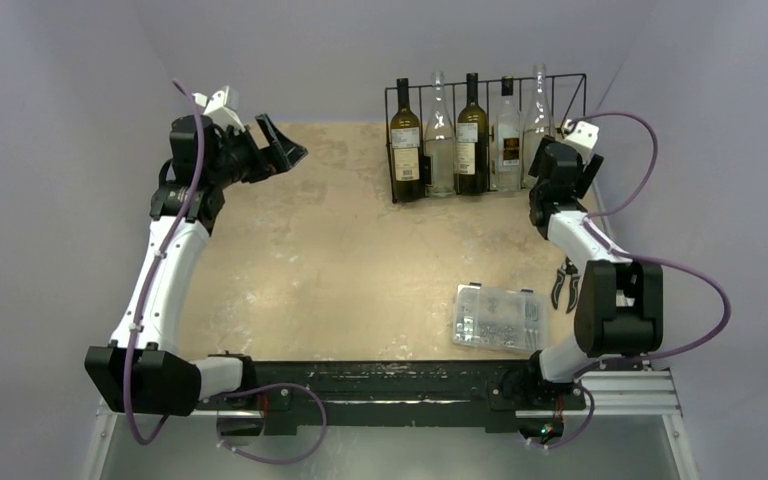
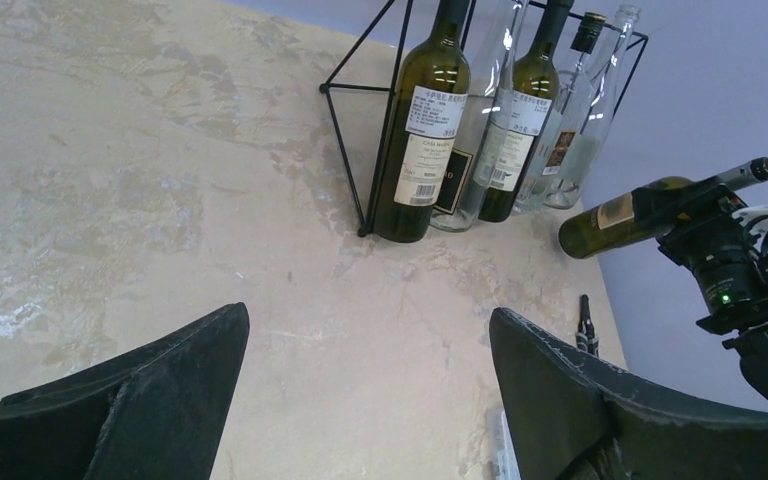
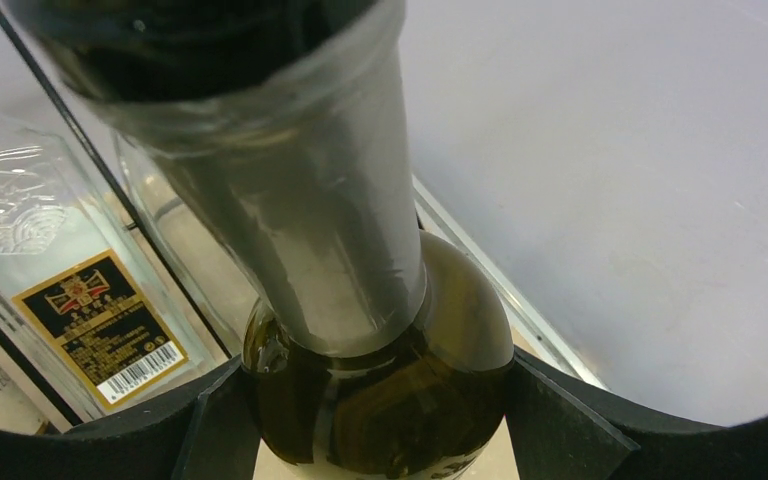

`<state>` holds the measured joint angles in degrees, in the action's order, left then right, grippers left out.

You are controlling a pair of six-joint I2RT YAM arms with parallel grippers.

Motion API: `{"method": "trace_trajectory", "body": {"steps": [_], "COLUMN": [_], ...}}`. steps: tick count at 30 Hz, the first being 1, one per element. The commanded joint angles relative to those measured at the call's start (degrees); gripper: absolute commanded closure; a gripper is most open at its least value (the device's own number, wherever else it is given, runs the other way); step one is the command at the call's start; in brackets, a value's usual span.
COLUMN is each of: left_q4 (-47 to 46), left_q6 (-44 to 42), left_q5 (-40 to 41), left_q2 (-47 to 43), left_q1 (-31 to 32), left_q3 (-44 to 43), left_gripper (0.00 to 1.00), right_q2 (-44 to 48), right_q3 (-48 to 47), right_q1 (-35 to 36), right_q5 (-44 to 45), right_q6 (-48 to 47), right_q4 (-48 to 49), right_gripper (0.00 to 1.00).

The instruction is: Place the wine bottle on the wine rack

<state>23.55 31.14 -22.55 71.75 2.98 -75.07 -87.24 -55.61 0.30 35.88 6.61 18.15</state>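
- We find the right gripper (image 3: 375,425) closed on the wine bottle (image 3: 360,300): its two black fingers (image 3: 215,430) press either side of the dark green glass where the neck meets the shoulder.
- In the left wrist view the wine bottle (image 2: 610,215) lies almost level in the air, off the table. Its base points left towards the rack and its capped neck points right, past the right gripper (image 2: 705,215).
- The wine bottle sits just beside the right end of the wine rack (image 1: 391,150). We cannot tell whether it touches the wire.
- The wine rack stands upright at the far right of the table (image 1: 340,250).
- It holds five upright bottles (image 1: 472,135) in a row, from left to right: dark green, clear, dark green, clear with a black label, clear.
- The right wrist view shows the black-labelled clear bottle behind a thin black rack wire, to the left of the held neck.
- The left gripper (image 1: 280,150) hangs above the far left of the table with its jaws spread wide and nothing between them. Its camera looks across the table at the rack.
- A clear plastic parts box (image 1: 500,318) lies on the near right of the table, well apart from the rack.
- A black-handled tool (image 1: 563,285) lies just to the right of the box, by the right arm.
- Purple cables (image 1: 695,280) loop along both arms.
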Motion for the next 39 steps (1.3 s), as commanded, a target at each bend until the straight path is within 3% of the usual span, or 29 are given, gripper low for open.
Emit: {"method": "trace_trajectory", "body": {"steps": [1, 9, 20, 39], "left_q4": [-4.5, -4.2, -4.7, -4.0], "left_q6": [2.8, 2.9, 3.4, 2.5], "left_q5": [-3.1, -3.1, -3.8, -2.8], "left_q2": [0.0, 0.7, 0.9, 2.1], "left_q1": [-1.4, -1.6, -1.6, -1.6], "left_q3": [0.2, 0.3, 0.5, 0.2], "left_gripper": [0.09, 0.09, 0.09, 0.09], "right_q2": [-1.1, -7.5, -12.1, -29.7], "right_q3": [-6.9, -14.1, -20.8, -32.6], "right_q1": [-0.1, -2.4, -7.6, -8.3], "right_q5": [-3.1, -0.6, -5.1, -9.3], "right_q6": [-4.2, -10.1, -10.5, -9.6], "right_q4": [12.0, 13.1, 13.5, 12.5], "right_gripper": [1.0, 1.0, 1.0, 1.0]}}
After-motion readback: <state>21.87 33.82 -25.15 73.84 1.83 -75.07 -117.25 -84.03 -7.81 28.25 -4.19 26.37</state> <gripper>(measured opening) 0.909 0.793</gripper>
